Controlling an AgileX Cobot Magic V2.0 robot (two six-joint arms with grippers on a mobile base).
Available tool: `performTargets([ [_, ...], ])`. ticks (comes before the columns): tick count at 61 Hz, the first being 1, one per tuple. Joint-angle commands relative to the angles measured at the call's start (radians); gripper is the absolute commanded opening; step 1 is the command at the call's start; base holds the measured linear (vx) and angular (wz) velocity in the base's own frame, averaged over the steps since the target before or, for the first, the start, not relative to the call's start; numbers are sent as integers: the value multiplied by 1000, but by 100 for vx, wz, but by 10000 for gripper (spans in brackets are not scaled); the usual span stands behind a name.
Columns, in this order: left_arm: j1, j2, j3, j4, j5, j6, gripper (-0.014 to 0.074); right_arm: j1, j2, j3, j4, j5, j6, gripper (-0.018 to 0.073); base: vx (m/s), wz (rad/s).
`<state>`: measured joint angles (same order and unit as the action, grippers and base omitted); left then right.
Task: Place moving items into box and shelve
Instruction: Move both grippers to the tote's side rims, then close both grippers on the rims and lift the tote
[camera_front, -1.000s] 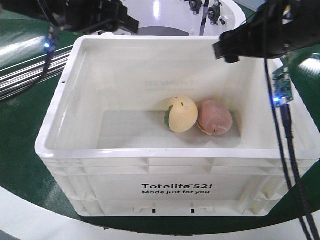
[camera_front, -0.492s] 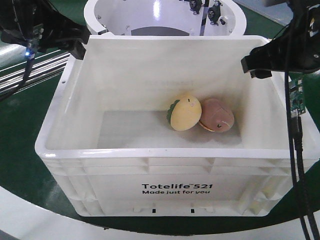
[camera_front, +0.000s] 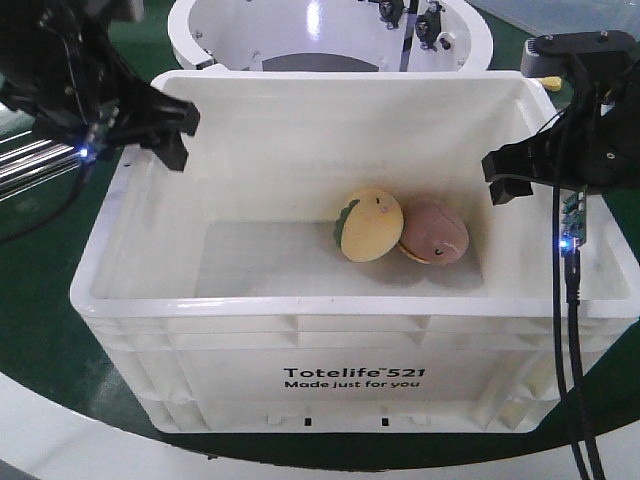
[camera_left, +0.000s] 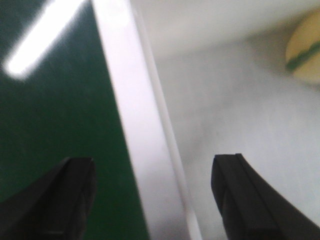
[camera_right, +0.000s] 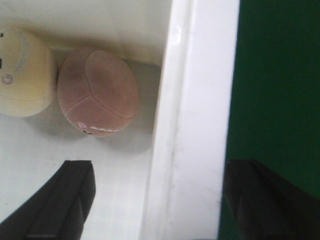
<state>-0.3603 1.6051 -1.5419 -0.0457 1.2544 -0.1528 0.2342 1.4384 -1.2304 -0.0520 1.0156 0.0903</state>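
Note:
A white box (camera_front: 300, 330) marked "Totelife 521" stands open in front of me. Inside lie a yellow plush toy (camera_front: 370, 225) and a pink-brown plush toy (camera_front: 436, 232), touching each other at the back right of the floor. My left gripper (camera_front: 180, 135) is open, with its jaws on either side of the box's left rim (camera_left: 150, 150). My right gripper (camera_front: 512, 180) is open, with its jaws on either side of the right rim (camera_right: 195, 125). The right wrist view shows the pink-brown toy (camera_right: 97, 90) and the yellow toy (camera_right: 22, 72) below; the left wrist view shows the yellow toy's edge (camera_left: 305, 50).
The box sits on a green surface (camera_front: 40, 300) with a white border at the front. A white round housing (camera_front: 330, 30) stands right behind the box. Metal rails (camera_front: 30, 165) run at the far left. Cables (camera_front: 570, 300) hang from the right arm beside the box.
Both arms have come down from above the box's back corners to its side walls. The left gripper moved right and down, the right gripper down. The toys shifted slightly.

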Motion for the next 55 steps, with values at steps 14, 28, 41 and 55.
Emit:
performTargets([
  [14,-7,-37,64,-62,-1,-11,576,-7,26,-27,39,-41,-44,581,0,0],
  [28,-7,-37,64,-81,-1,-10,529,-7,73,-27,52,-42,-48,509,0,0],
  [41,-7,-38,64,-144,-1,-11,240,-7,68,-31,52,-45,-41,180,0,0],
  [55,-7,-38,64,-108,-8,-9,-8,-7,66,-31,52,-65,-41,-12,0,0],
])
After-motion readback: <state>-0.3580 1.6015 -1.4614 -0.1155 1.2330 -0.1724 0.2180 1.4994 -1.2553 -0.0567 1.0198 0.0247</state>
